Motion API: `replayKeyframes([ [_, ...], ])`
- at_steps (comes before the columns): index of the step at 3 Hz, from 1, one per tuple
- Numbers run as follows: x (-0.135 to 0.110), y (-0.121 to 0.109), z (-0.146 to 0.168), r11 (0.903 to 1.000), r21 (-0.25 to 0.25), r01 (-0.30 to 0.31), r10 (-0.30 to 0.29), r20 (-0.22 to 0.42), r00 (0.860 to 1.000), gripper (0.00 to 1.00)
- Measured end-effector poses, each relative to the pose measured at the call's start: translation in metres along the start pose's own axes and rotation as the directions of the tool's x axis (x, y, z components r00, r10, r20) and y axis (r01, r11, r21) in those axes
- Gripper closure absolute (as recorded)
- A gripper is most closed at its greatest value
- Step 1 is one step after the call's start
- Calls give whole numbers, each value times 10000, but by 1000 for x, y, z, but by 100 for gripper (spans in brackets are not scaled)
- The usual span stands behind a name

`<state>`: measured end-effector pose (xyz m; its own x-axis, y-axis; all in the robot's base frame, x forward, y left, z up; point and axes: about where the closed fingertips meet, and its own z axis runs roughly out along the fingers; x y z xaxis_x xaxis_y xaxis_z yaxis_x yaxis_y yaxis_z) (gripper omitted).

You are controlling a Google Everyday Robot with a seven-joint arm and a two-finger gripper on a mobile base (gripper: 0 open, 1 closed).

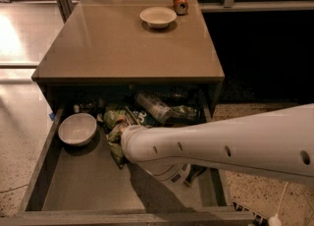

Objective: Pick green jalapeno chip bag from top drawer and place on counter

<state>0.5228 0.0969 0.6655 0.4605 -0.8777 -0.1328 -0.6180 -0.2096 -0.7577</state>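
The top drawer (83, 181) is pulled open below the counter (122, 43). At its back lies the green jalapeno chip bag (139, 117), dark green with white lettering, partly covered by my arm. A brighter lime-green bag (114, 120) lies just left of it. My white forearm (221, 144) reaches in from the right across the drawer. The gripper (190, 175) is at the forearm's left end inside the drawer, near the centre, at the bags.
A white bowl (77, 129) sits at the drawer's left. A clear plastic bottle (156, 106) lies at the back beside the bags. On the counter's far edge stand a white bowl (158, 16) and a can (180, 2). The floor lies to the left.
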Motion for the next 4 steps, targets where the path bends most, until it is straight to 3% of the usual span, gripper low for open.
replayKeyframes([
  [1, 0, 0, 0, 10000, 2, -7, 7, 19, 10000, 100],
  [2, -4, -8, -3, 9995, 71, -307, 300, 791, 9964, 100],
  [3, -51, -22, 7, 9974, -120, -708, 713, 2909, 9541, 100],
  [4, -92, -15, -16, 9999, 156, 55, -125, 4957, 8684, 100],
])
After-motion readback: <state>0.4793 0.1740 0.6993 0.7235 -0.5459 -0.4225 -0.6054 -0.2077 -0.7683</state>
